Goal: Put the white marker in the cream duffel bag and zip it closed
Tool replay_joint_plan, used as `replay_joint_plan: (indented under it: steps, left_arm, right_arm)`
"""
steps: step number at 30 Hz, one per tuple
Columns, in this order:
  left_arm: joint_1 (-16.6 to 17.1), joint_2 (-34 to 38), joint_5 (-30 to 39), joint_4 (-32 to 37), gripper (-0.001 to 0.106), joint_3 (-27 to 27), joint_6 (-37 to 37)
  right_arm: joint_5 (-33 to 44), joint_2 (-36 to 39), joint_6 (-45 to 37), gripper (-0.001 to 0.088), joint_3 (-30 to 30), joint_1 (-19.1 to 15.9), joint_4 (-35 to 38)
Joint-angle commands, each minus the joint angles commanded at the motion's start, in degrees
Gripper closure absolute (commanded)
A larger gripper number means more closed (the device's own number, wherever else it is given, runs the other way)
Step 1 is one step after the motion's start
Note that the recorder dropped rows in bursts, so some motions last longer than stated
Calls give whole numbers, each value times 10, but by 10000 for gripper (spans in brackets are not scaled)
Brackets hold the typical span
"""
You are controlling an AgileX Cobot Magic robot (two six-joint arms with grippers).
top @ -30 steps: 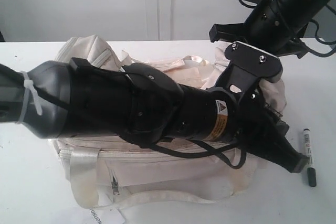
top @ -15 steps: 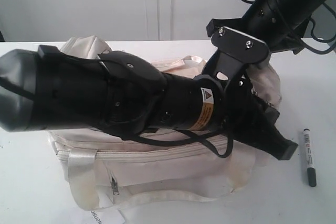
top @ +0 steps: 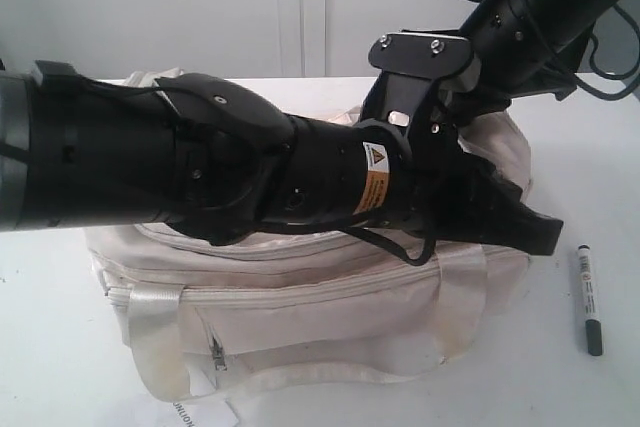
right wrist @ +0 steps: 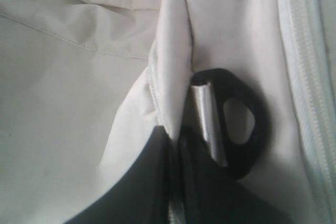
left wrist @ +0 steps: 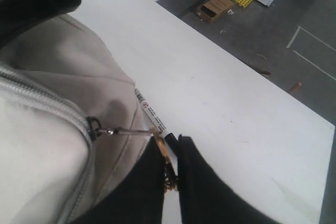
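White marker (top: pixel 588 297) lies on the table (top: pixel 60 347), just right of the cream duffel bag (top: pixel 320 317). Left gripper (left wrist: pixel 169 144) is clenched on the gold ring zip pull (left wrist: pixel 166 161) at the bag's right end. Farther back, right gripper (right wrist: pixel 173 142) pinches a bag fabric fold beside the black strap ring (right wrist: pixel 220 80)
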Motion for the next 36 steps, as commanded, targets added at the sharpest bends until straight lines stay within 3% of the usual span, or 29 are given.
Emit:
replay_joint_plan:
  steps: [14, 20, 36]
  left_arm:
    - [0, -8, -5, 0, 1053, 1, -2]
    - [0, -7, -6, 0, 1053, 32, -2]
    - [0, -7, -103, 0, 1053, 43, 18]
  right_arm:
    - [1, 0, 0, 868, 0, 0, 0]
    - [-4, 0, 0, 868, 0, 0, 0]
    - [-29, 0, 0, 868, 0, 0, 0]
